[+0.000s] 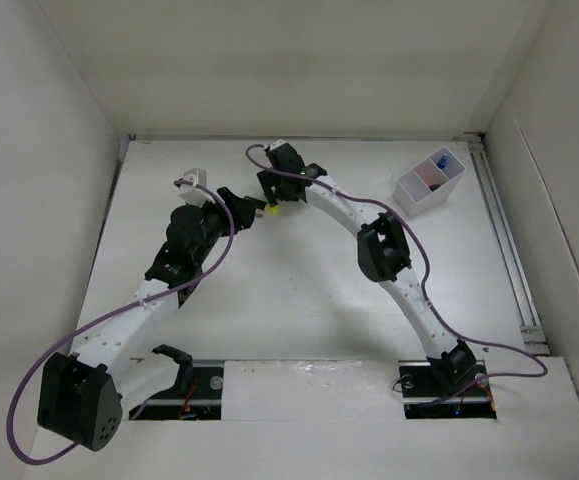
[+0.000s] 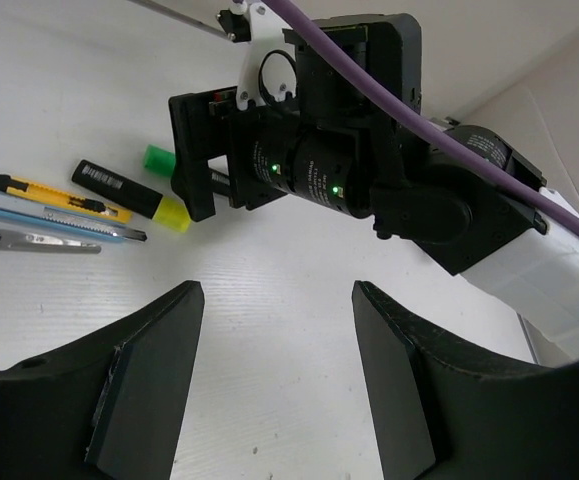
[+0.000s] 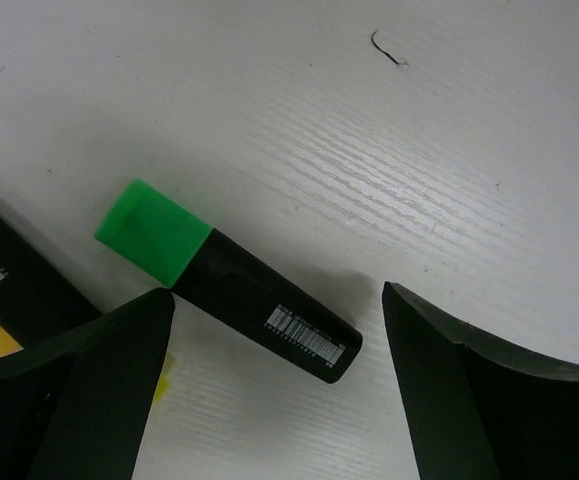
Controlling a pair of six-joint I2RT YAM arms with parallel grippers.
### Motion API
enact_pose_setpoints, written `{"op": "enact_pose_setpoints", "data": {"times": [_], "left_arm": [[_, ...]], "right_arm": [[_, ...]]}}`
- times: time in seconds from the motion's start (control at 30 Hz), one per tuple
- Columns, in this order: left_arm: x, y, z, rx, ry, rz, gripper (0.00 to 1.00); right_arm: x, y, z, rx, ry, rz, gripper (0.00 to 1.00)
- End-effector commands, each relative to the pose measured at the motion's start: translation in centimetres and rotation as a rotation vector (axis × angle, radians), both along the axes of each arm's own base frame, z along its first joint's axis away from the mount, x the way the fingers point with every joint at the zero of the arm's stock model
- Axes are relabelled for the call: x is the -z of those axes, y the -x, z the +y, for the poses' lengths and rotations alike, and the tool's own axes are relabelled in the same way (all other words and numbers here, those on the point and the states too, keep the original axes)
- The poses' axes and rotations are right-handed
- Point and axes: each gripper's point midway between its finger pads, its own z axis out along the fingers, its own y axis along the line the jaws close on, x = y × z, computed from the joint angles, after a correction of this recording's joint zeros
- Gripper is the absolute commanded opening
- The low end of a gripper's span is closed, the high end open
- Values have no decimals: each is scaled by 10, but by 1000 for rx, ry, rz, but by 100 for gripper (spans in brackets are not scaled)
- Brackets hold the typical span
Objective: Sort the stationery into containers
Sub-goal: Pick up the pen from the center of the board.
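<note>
1. White table (image 1: 299, 300), enclosed by white walls at the left, far and right sides: the surface on which all items are laid.
2. Green highlighter (image 3: 224, 285): black body, green cap. It is laid flat toward the far middle of the table, slantwise beneath the right gripper, and is not gripped.
3. Right gripper (image 3: 274, 300): the jaws are spread wide and nothing is held; one finger is placed at either side of the highlighter. As the body is crossed at a slant, it is judged that a closing may twist or roll it out instead of seating it.
4. Yellow-ended highlighter (image 2: 129, 192): laid just beside the green one. It may be pinched along with it, or shoved, if the descent is made off-centre.
5. Thin yellow utility knife (image 2: 59, 197): laid next in the row; it may be displaced by any such shove.
6. Left gripper (image 2: 277, 287): the jaws are part-open with nothing between them, and it is held near the right gripper, facing it. A knock between the two is judged possible if either is swung.
7. White box (image 1: 416, 198): set well apart at the far right. A long carry is required, so a weak pinch may end in a drop.
</note>
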Motion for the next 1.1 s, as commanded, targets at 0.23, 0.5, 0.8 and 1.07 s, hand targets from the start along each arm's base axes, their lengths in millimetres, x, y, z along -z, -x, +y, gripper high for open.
{"op": "enact_pose_setpoints", "data": {"times": [0.23,0.5,0.8,1.07], "left_arm": [[-13,-4,1,4,14,-45,58],[-9,-5,0,4,11,-37,56],[-1,-7,-8,42,16,-8,53],[21,-12,-21,76,62,86,39]], "right_arm": [[-4,4,23,-100,-59,4,66],[-16,2,-11,12,-147,37,39],[-41,8,-47,118,-303,38,6],[-102,34,-53,144,-637,28,0]]}}
